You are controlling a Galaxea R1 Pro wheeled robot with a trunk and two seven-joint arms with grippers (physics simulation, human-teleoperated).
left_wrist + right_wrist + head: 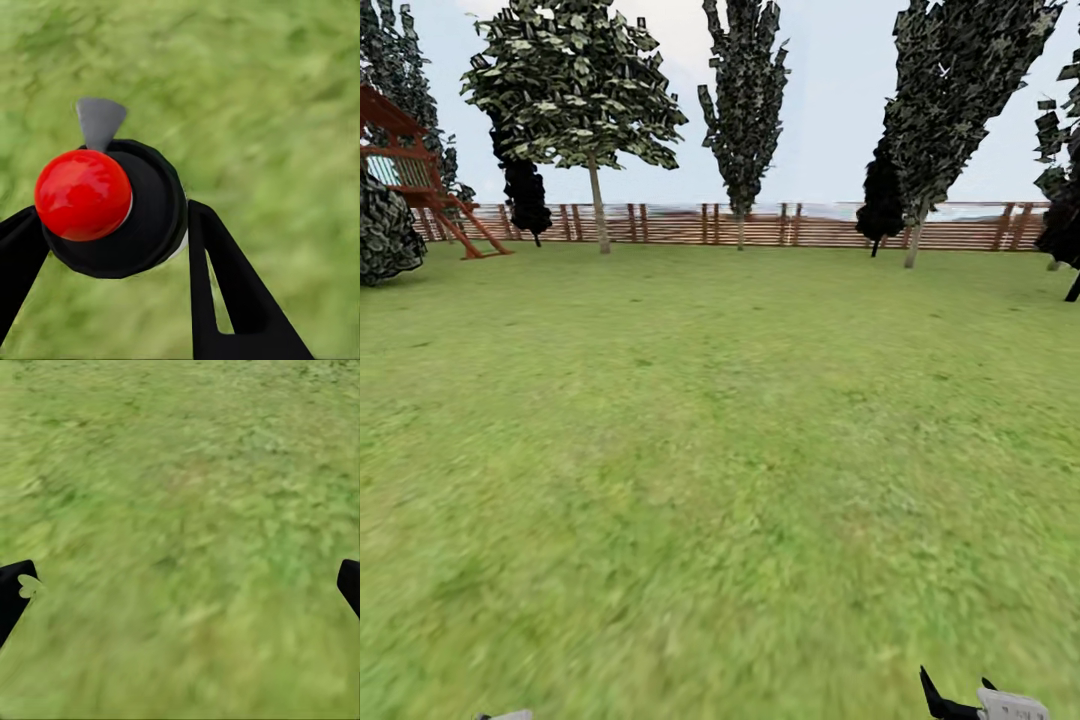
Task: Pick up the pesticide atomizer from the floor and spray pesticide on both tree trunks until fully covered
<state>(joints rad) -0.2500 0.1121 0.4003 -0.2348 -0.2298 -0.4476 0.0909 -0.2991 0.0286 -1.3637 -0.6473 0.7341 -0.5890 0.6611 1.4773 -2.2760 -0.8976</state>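
The pesticide atomizer [112, 210], with a red ball top, a black round cap and a grey nozzle, sits clamped between the two black fingers of my left gripper [112, 217] above the grass floor [270, 112]. My right gripper [184, 585] is open over bare lawn, its fingertips [16, 592] far apart; it also pokes into the head view's lower right corner [958, 697]. One tree [575, 80] with a blocky green canopy and a straight grey-tan trunk [598, 210] stands far off at the back left, by the fence. No white specks are visible on it.
A brown slat fence [760, 225] closes the far side of the lawn [710, 450]. Dark columnar trees [743, 100] and a leaning dark tree [950, 100] line it. A red wooden play frame [420, 170] and a dark bush [385, 235] stand at the far left.
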